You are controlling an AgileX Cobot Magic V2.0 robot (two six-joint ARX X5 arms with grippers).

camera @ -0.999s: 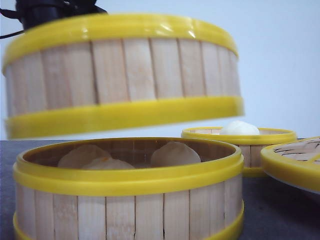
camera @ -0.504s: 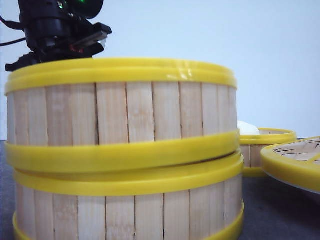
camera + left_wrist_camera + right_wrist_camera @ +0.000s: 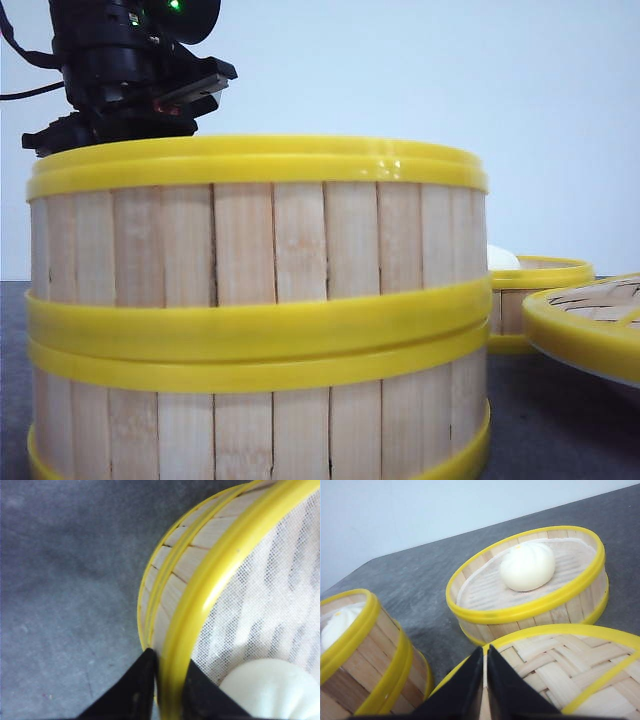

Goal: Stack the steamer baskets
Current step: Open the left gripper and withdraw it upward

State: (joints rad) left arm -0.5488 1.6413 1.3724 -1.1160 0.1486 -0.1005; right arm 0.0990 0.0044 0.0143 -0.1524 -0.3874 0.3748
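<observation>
Two steamer baskets are stacked close to the front camera: the upper basket point(image 3: 260, 240) sits level on the lower basket point(image 3: 260, 430), rims meeting. My left gripper point(image 3: 170, 665) is shut on the upper basket's yellow top rim point(image 3: 200, 605), one finger outside the wall and one inside. A white bun point(image 3: 270, 690) lies on the liner within. The third steamer basket point(image 3: 530, 595) stands apart at the back right point(image 3: 540, 300), open, with one bun point(image 3: 527, 565). My right gripper point(image 3: 485, 652) is shut just over the woven lid point(image 3: 570, 670).
The yellow-rimmed woven lid point(image 3: 590, 320) lies at the right edge, near the third basket. The stack also shows at the side of the right wrist view point(image 3: 360, 655). Dark grey tabletop point(image 3: 65, 580) surrounds everything, with a pale wall behind.
The upper basket came down from mid-air onto the lower one, first sitting tilted, now level. The left arm sank with it, still holding the rim.
</observation>
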